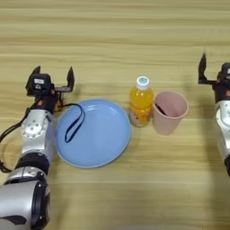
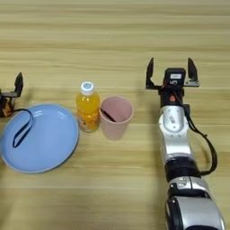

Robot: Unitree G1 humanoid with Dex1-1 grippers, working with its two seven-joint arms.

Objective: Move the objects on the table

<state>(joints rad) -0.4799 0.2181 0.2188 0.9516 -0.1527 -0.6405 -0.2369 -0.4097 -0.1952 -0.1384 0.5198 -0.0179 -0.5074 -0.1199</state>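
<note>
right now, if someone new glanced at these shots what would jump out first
The round blue plate at left centre, with a black wrist loop draped over its left rim. Just right of it the orange juice bottle stands close beside the pink cup. The left gripper and right gripper flank the group, both open.

The light wooden table (image 1: 112, 36) bears a blue plate (image 1: 101, 139), juice bottle (image 1: 141, 102) and pink cup (image 1: 170, 112).

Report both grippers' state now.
Left gripper: open, holding nothing, beyond the blue plate.
Right gripper: open, holding nothing, right of the pink cup.
</note>
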